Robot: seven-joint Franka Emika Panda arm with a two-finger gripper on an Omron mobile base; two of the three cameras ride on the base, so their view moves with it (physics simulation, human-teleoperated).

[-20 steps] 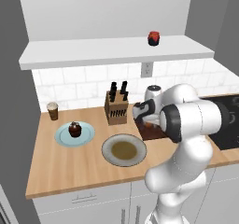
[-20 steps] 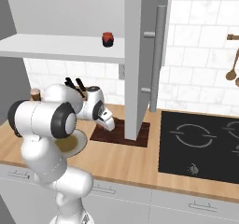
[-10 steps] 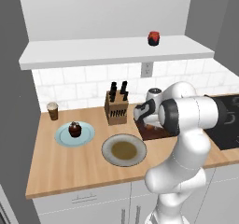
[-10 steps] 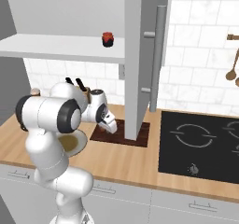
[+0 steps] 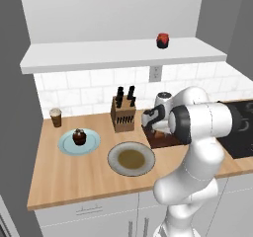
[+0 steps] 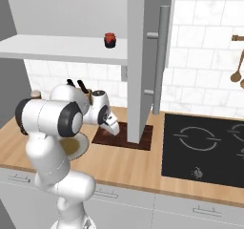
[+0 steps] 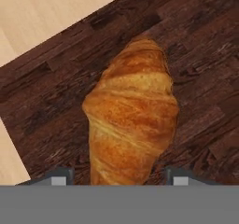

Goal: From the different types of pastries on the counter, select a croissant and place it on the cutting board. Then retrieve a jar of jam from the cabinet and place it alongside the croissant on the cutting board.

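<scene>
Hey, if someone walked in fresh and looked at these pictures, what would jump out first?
The golden croissant fills the hand view, lying on the dark cutting board, with the pincer spread to either side of it. Up on the white shelf sits a small red jar of jam, and a chocolate cupcake waits on a blue plate at the counter's left.

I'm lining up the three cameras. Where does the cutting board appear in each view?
Left base view: cutting board right of centre, partly behind the white arm, beside the knife block.
Right base view: centre, past the end effector, at the foot of the grey panel.
Hand view: dark wood under the croissant.
Shared landmark: the board's dark surface on the light counter.
</scene>
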